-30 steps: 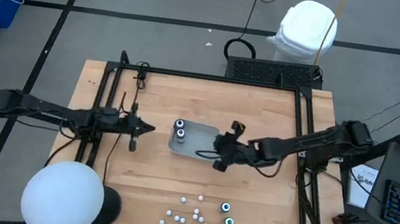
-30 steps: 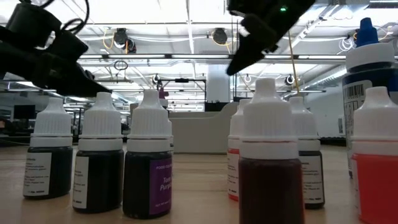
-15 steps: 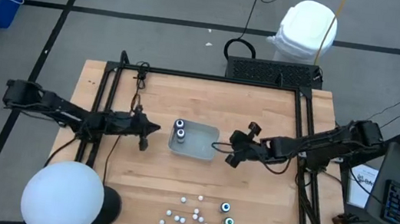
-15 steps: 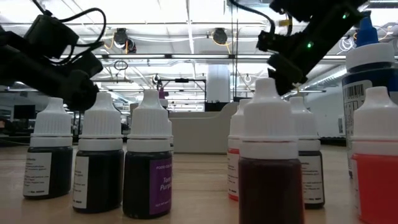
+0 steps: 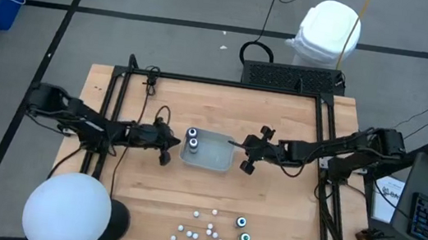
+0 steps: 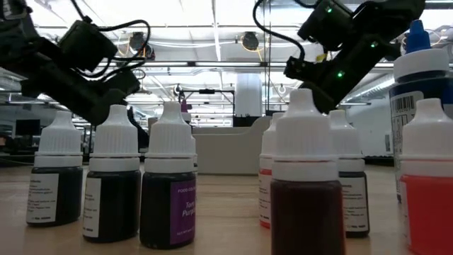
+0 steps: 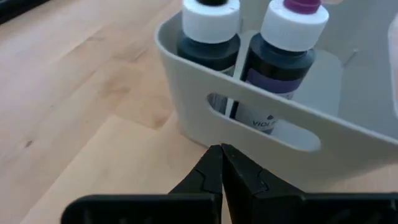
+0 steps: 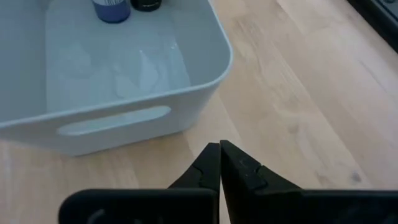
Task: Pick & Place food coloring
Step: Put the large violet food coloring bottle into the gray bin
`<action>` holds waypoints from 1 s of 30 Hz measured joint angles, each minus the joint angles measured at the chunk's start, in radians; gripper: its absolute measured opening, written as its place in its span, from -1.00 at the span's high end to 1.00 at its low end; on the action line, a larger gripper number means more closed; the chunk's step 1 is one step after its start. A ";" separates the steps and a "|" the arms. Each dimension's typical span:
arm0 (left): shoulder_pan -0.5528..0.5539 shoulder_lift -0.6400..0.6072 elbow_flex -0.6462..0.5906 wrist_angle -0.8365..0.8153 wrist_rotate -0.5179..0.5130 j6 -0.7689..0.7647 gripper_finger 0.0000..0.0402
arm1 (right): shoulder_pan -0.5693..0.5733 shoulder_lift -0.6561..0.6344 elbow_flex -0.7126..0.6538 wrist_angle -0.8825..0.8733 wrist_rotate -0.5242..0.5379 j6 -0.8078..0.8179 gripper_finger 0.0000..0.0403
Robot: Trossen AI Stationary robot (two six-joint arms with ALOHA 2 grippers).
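Two food coloring bottles [image 5: 192, 138] stand upright in a light grey bin [image 5: 213, 160] at the table's middle; the left wrist view shows them as a white-capped one [image 7: 210, 34] and a purple-tipped one [image 7: 287, 43]. Two more with teal centres [image 5: 243, 229] stand near the front edge. My left gripper [image 5: 176, 142] is shut, its tips [image 7: 221, 149] low at the bin's left end wall, under the handle slot [image 7: 264, 121]. My right gripper [image 5: 232, 144] is shut over the table beside the bin's right end [image 8: 186, 93], tips [image 8: 219, 145] slanting down. My left gripper's shut tips stand at the foot of the bin's left end wall [image 7: 199, 134], coming level and slightly downward from the table's left. I cannot tell whether they touch the wall.
Several white-capped bottles [image 5: 201, 230] stand in a cluster near the front edge and fill the foreground of the low view [image 6: 170, 184]. A white globe lamp [image 5: 67, 213] sits at the near left corner. Black rails [image 5: 111, 115] run along the table's left and right sides.
My left gripper has gone toward the table's right and down, arriving at the bin's left end. My right gripper has drawn back from the bin's near right corner, swung toward the far edge and sunk beside the bin's right end. The bin and bottles have stayed put.
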 joint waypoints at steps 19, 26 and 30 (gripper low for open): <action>-0.011 0.110 0.085 -0.021 -0.021 0.078 0.81 | -0.064 -0.004 0.001 0.026 -0.063 -0.089 1.00; -0.010 0.082 0.085 -0.081 -0.061 0.080 0.79 | -0.062 -0.102 0.010 0.016 0.073 -0.096 1.00; -0.011 0.040 0.085 -0.138 -0.098 0.080 0.79 | -0.032 -0.154 0.066 0.066 0.081 -0.134 1.00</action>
